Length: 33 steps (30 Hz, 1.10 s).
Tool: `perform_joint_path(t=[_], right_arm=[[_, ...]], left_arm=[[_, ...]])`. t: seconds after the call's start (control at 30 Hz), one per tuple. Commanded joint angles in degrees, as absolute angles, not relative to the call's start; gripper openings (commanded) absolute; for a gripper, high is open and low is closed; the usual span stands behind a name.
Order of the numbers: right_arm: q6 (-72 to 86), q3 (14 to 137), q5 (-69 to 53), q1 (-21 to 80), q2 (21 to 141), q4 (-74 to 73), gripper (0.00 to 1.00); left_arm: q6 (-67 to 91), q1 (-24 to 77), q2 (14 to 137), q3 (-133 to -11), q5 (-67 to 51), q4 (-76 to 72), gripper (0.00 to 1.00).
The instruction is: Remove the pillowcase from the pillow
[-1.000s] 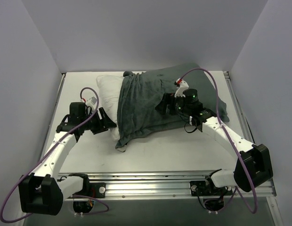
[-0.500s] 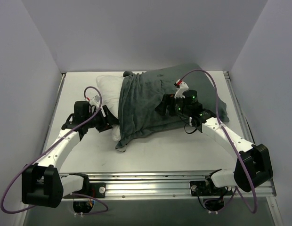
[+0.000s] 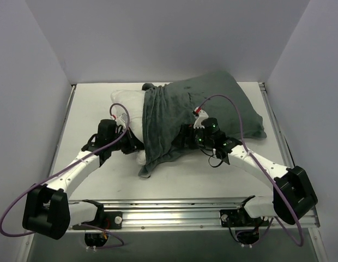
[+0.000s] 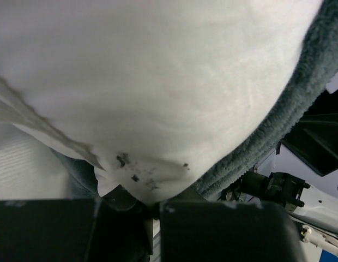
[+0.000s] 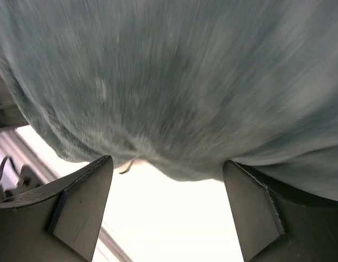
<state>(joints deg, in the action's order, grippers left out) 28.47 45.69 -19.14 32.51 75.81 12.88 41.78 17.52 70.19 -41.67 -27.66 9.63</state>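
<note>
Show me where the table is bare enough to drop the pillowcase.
Widest: the table strip between the near edge of the pillowcase and the front rail. A narrower one runs between the pillow and the left wall. The middle is crowded: the left gripper is shut on the pillow, the right gripper open at the pillowcase.

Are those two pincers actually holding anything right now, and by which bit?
The left pincer is shut on the white pillow, pinching its bare near edge. The right pincer stands open at the grey pillowcase, gripping nothing.
</note>
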Motion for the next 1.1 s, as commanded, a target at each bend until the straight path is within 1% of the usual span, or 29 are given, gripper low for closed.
perform_joint_path(t=[0.0, 0.13, 0.17, 0.3, 0.4, 0.6, 0.83, 1.07], right_arm=[[33.3, 42.81, -19.86, 33.92, 72.87, 15.03, 0.77], [34.45, 40.87, -21.18, 34.19, 70.41, 13.11, 0.77], [34.19, 40.61, -21.44, 34.19, 69.44, 12.57, 0.77], [33.22, 40.43, -23.55, 34.19, 67.85, 10.9, 0.77], [32.61, 40.43, -26.8, 34.71, 66.97, 11.6, 0.77], [31.47, 42.36, -26.81, 38.23, 66.97, 10.37, 0.81], [29.71, 47.19, -17.51, 44.99, 68.55, 5.81, 0.82], [29.88, 50.27, -10.12, 50.18, 73.64, 3.61, 0.81]], left_arm=[[43.94, 20.74, 69.53, -44.91, -28.22, 6.06, 0.02], [47.18, 23.11, 67.07, -47.89, -24.27, 6.85, 0.02], [47.63, 24.25, 66.8, -49.55, -21.39, 7.29, 0.02], [49.74, 26.98, 66.71, -54.4, -16.27, 8.26, 0.02], [51.32, 29.44, 68.28, -57.65, -11.79, 8.35, 0.02], [52.56, 33.92, 71.63, -62.39, -6.51, 8.09, 0.02], [53.52, 36.12, 75.05, -64.68, -5.18, 5.89, 0.02], [53.09, 36.91, 75.59, -66.09, -3.78, 6.94, 0.02]])
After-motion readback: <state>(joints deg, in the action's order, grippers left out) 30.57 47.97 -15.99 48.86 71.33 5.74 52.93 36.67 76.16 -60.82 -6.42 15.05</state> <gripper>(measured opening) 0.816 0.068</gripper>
